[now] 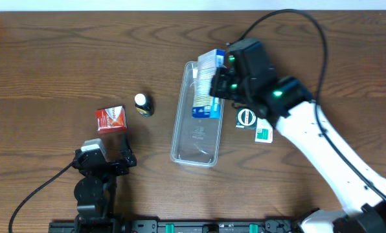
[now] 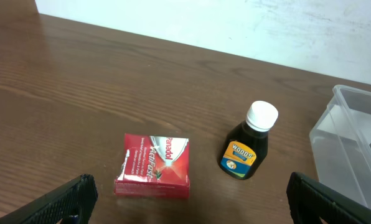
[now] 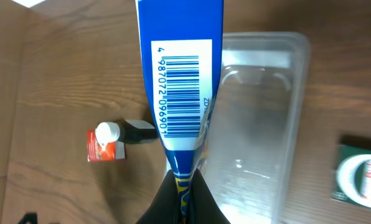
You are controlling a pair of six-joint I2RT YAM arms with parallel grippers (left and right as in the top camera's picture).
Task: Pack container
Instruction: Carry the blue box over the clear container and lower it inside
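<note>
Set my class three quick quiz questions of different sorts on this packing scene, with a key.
1. True or false: the left gripper is shut on something.
2. Fill in: the dark bottle has a ___ cap.
3. What does the right gripper hold over the container? A) the dark bottle B) the blue box C) the red box
Key: 1 false, it is open and empty; 2 white; 3 B.

A robot lab bench, it seems. Wood-grain worktop [image 1: 44, 58] meets a plain white wall [image 2: 204, 22]. Black cables [image 1: 290, 10] trail across it
</note>
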